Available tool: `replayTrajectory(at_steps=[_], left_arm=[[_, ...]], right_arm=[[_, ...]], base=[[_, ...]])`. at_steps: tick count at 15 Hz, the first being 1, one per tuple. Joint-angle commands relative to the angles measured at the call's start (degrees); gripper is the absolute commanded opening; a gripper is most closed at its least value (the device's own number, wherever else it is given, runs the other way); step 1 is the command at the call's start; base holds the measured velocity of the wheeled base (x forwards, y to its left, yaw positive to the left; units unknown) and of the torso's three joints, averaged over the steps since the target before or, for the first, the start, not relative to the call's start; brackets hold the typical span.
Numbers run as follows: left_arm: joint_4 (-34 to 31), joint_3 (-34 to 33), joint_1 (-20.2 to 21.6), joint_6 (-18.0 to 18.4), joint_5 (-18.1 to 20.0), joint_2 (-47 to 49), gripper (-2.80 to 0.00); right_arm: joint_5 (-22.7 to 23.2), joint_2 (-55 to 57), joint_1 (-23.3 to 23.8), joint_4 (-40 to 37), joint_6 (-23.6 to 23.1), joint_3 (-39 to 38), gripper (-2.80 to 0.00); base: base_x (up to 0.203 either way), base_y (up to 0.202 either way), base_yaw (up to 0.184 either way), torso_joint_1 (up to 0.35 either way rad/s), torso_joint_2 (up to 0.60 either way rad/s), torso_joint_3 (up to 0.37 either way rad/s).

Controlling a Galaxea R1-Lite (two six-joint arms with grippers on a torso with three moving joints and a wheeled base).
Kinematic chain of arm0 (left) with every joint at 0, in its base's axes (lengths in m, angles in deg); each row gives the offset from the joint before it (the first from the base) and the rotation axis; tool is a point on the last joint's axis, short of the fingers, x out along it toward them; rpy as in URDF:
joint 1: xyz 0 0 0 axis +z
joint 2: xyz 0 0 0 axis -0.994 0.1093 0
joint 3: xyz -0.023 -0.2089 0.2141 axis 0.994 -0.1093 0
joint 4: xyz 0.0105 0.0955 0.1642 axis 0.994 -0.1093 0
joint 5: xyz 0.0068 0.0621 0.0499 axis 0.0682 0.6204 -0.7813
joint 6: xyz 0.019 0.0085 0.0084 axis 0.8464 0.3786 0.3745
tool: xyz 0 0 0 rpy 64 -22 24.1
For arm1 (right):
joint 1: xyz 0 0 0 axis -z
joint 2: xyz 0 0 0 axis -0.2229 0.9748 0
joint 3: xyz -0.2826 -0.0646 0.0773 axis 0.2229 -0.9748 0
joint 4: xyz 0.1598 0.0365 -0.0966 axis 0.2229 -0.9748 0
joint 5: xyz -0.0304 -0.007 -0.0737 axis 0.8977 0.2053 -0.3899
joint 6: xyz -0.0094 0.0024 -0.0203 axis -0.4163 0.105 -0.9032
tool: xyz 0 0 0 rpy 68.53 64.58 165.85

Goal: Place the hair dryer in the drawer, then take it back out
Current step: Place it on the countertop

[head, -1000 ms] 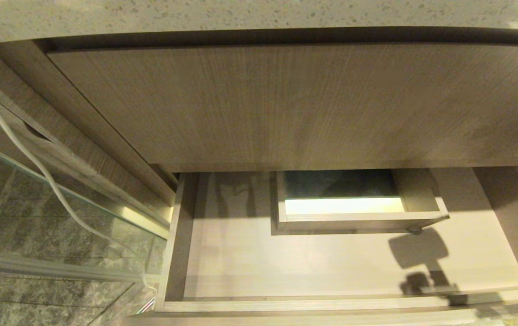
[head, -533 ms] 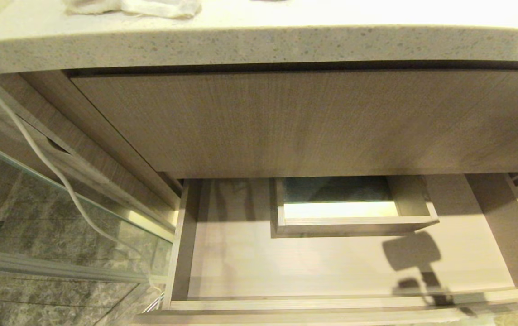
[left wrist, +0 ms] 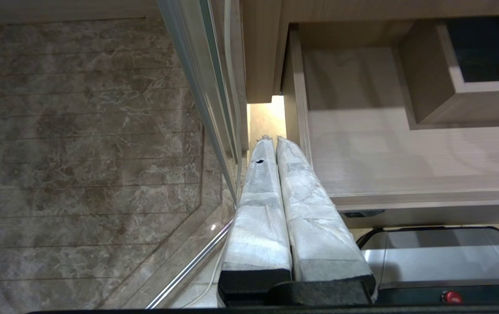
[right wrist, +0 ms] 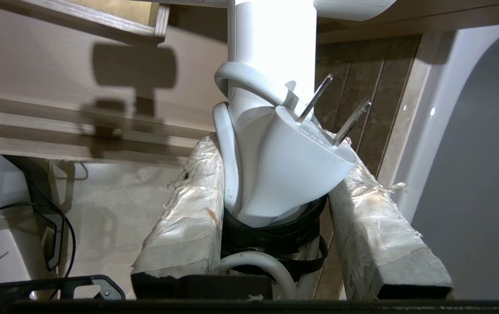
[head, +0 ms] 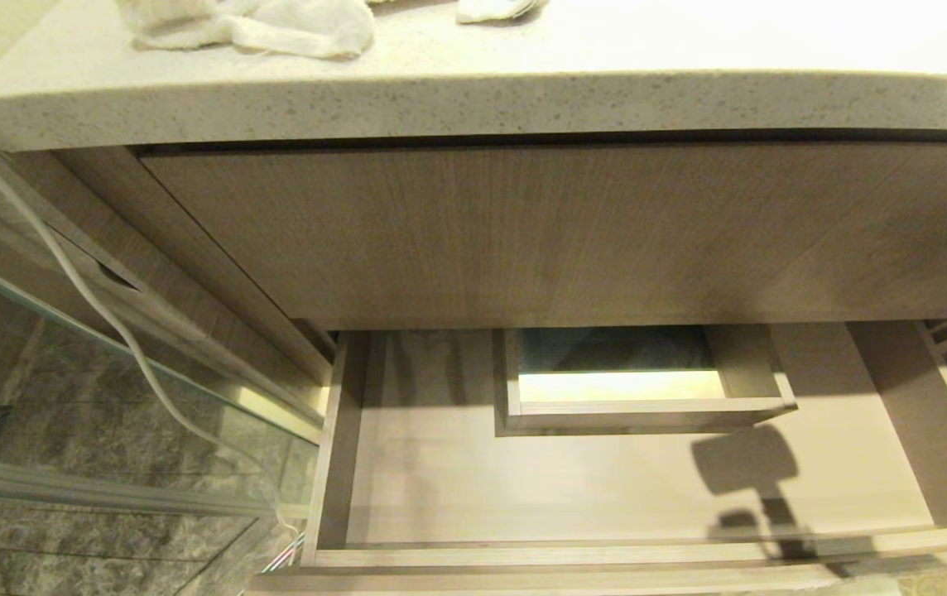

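Right end effector (right wrist: 275, 174) clamps the hair dryer (right wrist: 271, 65).

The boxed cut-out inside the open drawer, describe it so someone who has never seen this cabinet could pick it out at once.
Under the speckled stone counter hangs a tall wood-grain panel, and below it the wide shallow drawer stands pulled out. Against the drawer's back, near the middle, sits the boxed cut-out: a small rectangular wooden frame. Unlike the plain pale floor around it, it has raised walls and shows dark inside.
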Motion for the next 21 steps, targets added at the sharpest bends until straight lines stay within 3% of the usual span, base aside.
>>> replayTrajectory(at_steps=[1,4,16,21], left_arm=[[0.05,0.02,0.00,-0.01,0.00,-0.09,-2.80],[0.05,0.02,0.00,-0.01,0.00,-0.02,-2.80],[0.05,0.02,0.00,-0.01,0.00,0.00,-2.80],[0.05,0.02,0.00,-0.01,0.00,-0.09,-2.80]], right_arm=[[0.21,-0.77,-0.01,0.20,0.05,-0.01,-2.80],[0.15,-1.85,-0.01,0.28,0.12,-0.41,-2.80],[0.04,0.33,0.03,4.61,0.29,-0.50,-2.80],[-0.07,11.35,2.78,9.71,0.29,3.71,-2.80]], base=[[0.000,0.000,0.000,0.168,-0.30,-0.124],[0.000,0.000,0.000,0.095,-0.43,-0.185],[0.000,0.000,0.000,0.312,-0.52,-0.236],[0.000,0.000,0.000,0.065,-0.12,-0.056]])
